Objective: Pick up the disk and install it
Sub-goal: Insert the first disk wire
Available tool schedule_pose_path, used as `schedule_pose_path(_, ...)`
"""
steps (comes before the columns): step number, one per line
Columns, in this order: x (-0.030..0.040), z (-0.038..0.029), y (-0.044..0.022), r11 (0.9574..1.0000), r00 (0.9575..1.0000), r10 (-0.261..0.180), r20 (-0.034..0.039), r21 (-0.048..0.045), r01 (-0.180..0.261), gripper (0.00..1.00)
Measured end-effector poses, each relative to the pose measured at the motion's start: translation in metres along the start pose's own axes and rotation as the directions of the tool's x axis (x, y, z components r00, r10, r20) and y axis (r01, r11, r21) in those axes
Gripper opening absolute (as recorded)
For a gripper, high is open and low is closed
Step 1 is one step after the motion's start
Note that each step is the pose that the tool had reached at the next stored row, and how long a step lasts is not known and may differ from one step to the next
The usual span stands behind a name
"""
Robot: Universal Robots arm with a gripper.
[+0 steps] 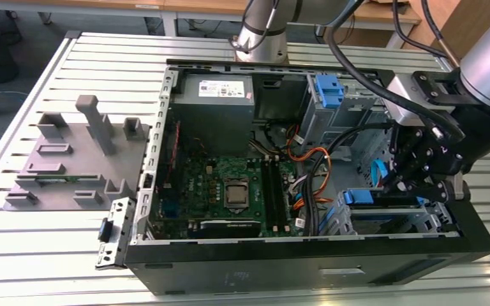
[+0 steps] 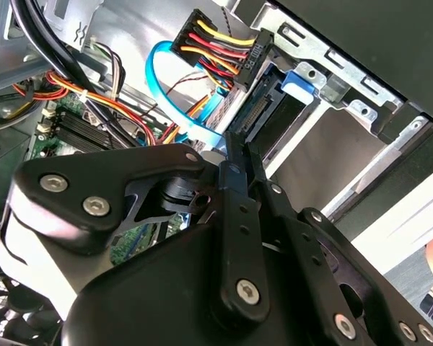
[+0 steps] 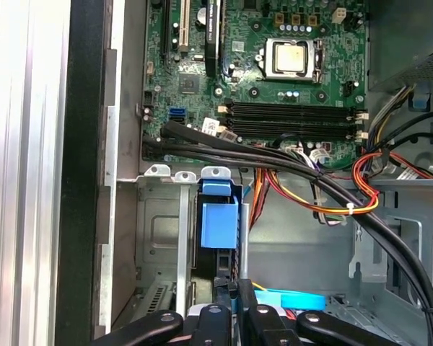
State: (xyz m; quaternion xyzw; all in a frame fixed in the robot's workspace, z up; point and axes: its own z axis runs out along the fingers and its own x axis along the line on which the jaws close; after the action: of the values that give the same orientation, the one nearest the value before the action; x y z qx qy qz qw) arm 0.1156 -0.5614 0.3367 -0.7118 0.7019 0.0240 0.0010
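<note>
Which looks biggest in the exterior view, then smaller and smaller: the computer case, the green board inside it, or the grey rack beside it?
1. The computer case looks biggest.
2. The green board and the grey rack look close in size; I won't rank them, and cables hide some of the board.

A robotics laboratory or test workshop. An open desktop computer case (image 1: pixel 313 191) lies on its side on a slotted aluminium table (image 1: pixel 49 76), its green motherboard (image 1: pixel 228 185) exposed. At 9 o'clock from the case in the exterior view stands a grey fixture block (image 1: pixel 71 159) with upright posts. At 12 o'clock the robot arm's base (image 1: pixel 260 32) is mounted at the table's far edge, with wooden desks (image 1: pixel 202 6) and a grey floor beyond.
</note>
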Motion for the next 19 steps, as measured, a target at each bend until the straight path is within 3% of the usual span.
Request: schedule_pose_path(19,0.0008,0.0042,-0.0006,1.0,1.0,0.0,0.0003,0.0003,0.0,0.16)
